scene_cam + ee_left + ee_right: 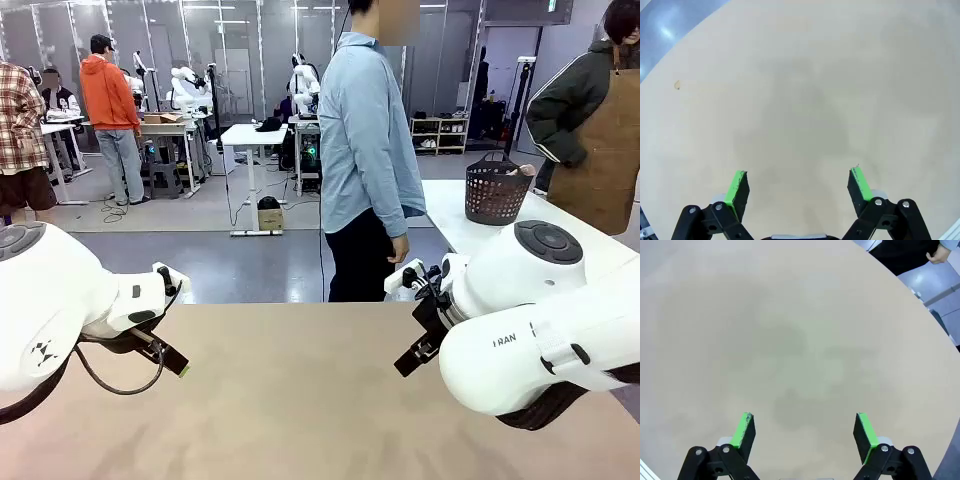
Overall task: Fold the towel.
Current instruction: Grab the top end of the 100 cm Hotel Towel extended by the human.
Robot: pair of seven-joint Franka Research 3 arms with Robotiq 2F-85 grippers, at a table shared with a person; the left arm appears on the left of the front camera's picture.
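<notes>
Tan counter (pixel 300 400) up close, both grippers spread wide over it.
Left gripper (pixel 800 182) hangs above the surface, green-tipped fingers (pixel 737 187) well apart and gripping nothing. Same for the right gripper (pixel 802 427), parted and holding nothing. Beyond the far edge, a person in a light blue shirt (pixel 365 150) stands side-on. Farther right, a dark basket (pixel 495 190) sits on a white table (pixel 445 215). A pinkish scrap (pixel 520 170) shows at its rim, possibly the towel, too small to tell.
</notes>
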